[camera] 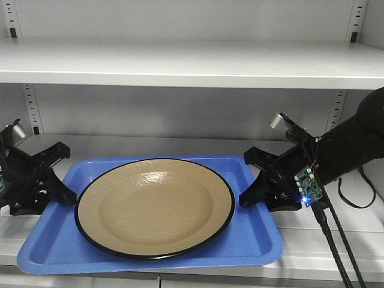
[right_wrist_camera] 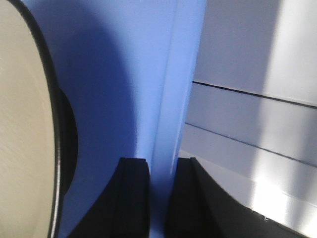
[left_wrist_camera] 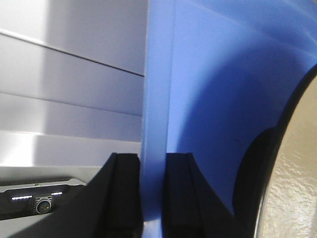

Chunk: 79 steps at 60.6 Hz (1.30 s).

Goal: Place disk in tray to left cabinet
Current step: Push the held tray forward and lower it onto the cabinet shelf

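Two pincers carry the load here. Your left pincer (camera: 63, 174) is closed on the left short rim of the blue tray (camera: 255, 243), and your right pincer (camera: 249, 179) is closed on the right short rim. In both wrist views the thin blue rim stands between the black fingers (left_wrist_camera: 126, 191), and I see no gap on either side.

The disk (camera: 155, 207) lies flat in the middle of the tray and takes almost its whole width. Its black edge comes near to both pincers but does not touch them. The tray is at the lower shelf (camera: 336, 240) of the left cabinet (camera: 180, 63), with its front rim close to the shelf's front edge. I cannot tell if it rests fully on the shelf or hangs a little above it.

For the handling, I judge the tray to be thin plastic that may bend under the plate, so keep both sides at the same height. The disk looks hard and glossy and lies loose, so it can slide if you tilt the tray, and it may chip if it falls. Do not take the disk itself, because its shallow rim gives little hold; the tray rims are the better place. Before you open, make sure the shelf bears the tray well.
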Tool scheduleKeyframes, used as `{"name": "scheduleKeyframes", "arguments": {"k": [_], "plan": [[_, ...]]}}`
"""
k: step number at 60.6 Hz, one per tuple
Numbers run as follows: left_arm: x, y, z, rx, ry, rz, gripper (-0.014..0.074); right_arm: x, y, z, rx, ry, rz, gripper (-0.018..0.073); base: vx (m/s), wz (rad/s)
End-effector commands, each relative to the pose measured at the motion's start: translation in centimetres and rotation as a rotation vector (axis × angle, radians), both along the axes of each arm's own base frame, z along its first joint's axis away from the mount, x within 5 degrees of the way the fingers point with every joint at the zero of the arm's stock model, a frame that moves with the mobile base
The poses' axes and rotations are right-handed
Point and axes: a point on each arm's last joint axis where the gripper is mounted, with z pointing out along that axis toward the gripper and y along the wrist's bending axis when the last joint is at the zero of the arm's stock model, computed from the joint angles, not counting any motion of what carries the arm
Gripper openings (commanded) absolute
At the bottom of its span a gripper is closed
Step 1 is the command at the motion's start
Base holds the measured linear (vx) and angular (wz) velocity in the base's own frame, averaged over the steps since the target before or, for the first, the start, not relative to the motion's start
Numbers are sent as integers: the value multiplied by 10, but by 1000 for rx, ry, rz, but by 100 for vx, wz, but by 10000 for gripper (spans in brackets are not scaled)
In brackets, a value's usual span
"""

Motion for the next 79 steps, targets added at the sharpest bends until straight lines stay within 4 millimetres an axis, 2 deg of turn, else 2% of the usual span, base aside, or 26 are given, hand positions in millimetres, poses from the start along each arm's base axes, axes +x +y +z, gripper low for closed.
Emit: {"name": "scheduleKeyframes", "arguments": {"k": [1,47,60,68,79], "plan": [[-15,-17,36,-160,-68,-26,-1,-17,13,42,175,-83,32,-4,1,-3],[-12,-16,38,-162,-98,-1,-1,-17,13,42,174,-83,32,-4,0,0],[5,-13,33,-165,-166,78,-1,-4,10,46,190,-175,-90,-4,0,0],[20,-10,23,-164,-189,131,-1,2,8,46,187,-217,-136,-4,0,0],[43,-7,5,-163,-210,207,-1,22,9,25,179,-180,-199,-4,0,0]]}}
